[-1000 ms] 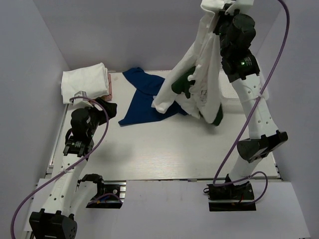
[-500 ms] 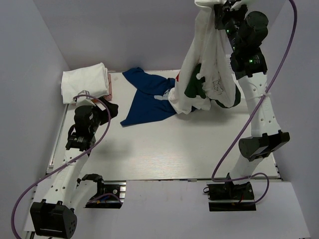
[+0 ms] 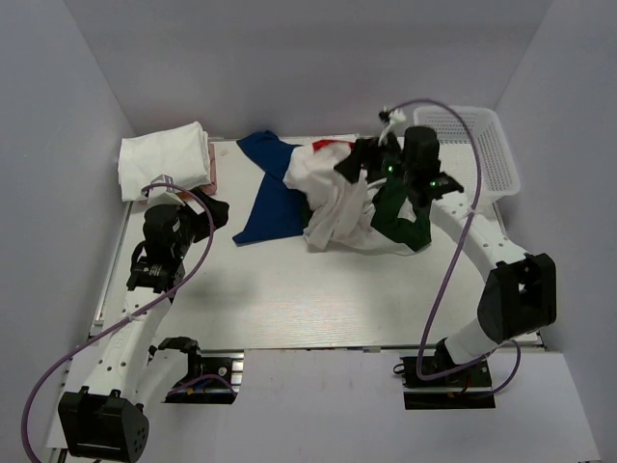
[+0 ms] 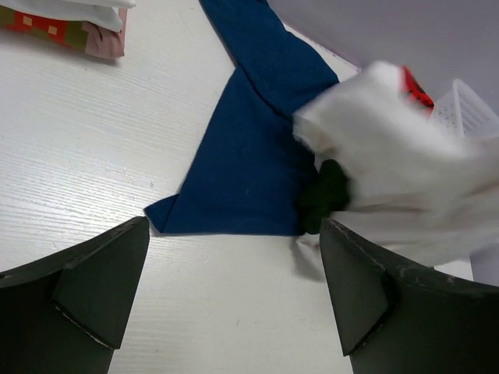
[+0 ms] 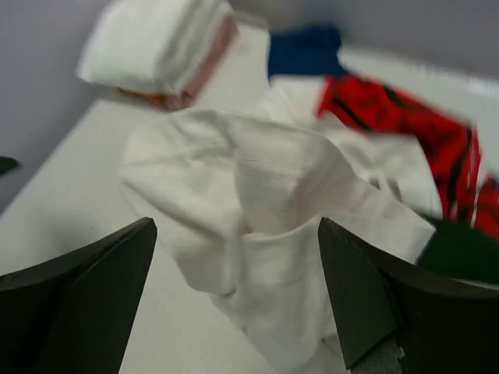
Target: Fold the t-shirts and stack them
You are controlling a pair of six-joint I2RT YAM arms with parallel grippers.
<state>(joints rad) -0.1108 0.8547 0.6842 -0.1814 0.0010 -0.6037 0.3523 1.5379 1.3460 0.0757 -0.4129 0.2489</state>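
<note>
Grey walls (image 3: 289, 68) enclose a white table (image 3: 289, 299), where one folded stack (image 3: 162, 162) sits in the far left corner. The navy t-shirt (image 3: 270, 198) lies spread and unfolded. Against it the white t-shirt (image 3: 328, 207), red t-shirt (image 5: 390, 117) and dark green t-shirt (image 3: 397, 224) form a crumpled heap. The right gripper (image 5: 235, 226) hangs over that heap, jaws wide, gripping nothing. The left gripper (image 4: 234, 234) is likewise spread and empty. Most of the folding appears to be left.

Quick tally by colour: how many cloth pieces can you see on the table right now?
White: 2, the folded white shirt and the crumpled white shirt
Navy: 1, the navy shirt
Red: 1, the red shirt
Dark green: 1, the green shirt
Pink: 1, the pink piece under the folded white
Total: 6 visible; the pile may hide more.
</note>
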